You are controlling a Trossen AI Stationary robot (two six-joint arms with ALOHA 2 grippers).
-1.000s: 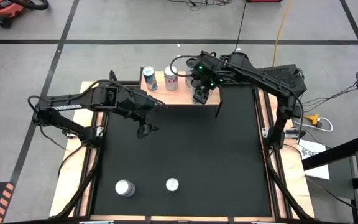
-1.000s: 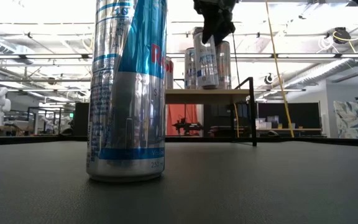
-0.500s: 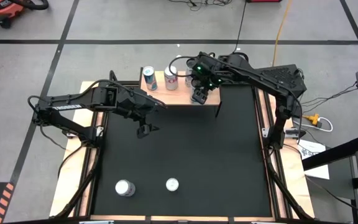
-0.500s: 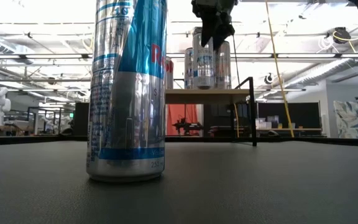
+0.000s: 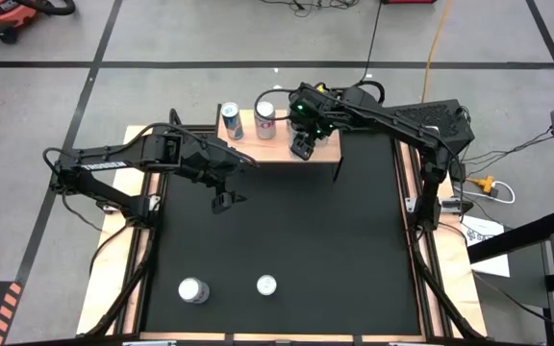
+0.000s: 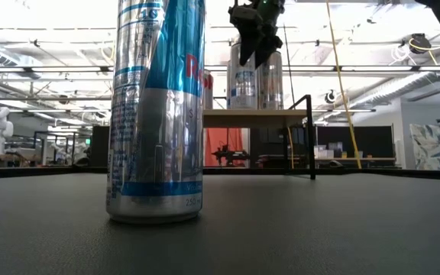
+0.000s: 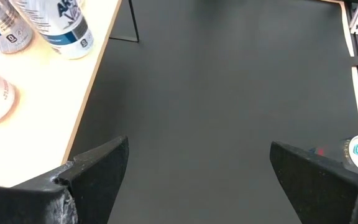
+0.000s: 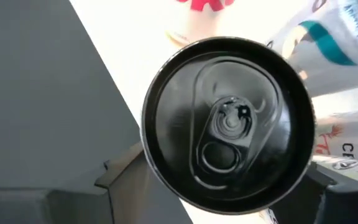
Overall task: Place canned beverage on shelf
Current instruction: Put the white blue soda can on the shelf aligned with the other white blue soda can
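The shelf (image 5: 329, 150) stands at the table's far edge, a pale wood top on thin black legs, with two cans (image 5: 231, 121) (image 5: 265, 121) upright on its left half. My right gripper (image 5: 302, 146) is over the shelf's middle, shut on a black-topped can (image 8: 229, 124). In the low view this can (image 6: 244, 84) is upright at the shelf top (image 6: 254, 117); whether it rests there I cannot tell. My left gripper (image 5: 224, 200) hangs open over the black mat, near the shelf's left front, with nothing between its fingers (image 7: 98, 165). My right gripper pinches the can's upper wall just under the rim (image 8: 151, 158) between its two fingers, one on each side. The fingers (image 6: 254, 42) come from above, slanting down. The can is upright below them, over the shelf top.
Two more cans (image 5: 192, 289) (image 5: 266, 284) stand on the mat near the table's front edge; one (image 6: 157, 107) fills the low view's left. Other cans (image 8: 334, 31) stand close beside the held one. Open mat (image 5: 296, 231) lies between the shelf and the front cans.
My right gripper has carried the black-topped can a little toward the table's left over the shelf, closer to the cans standing there. The can has stayed upright.
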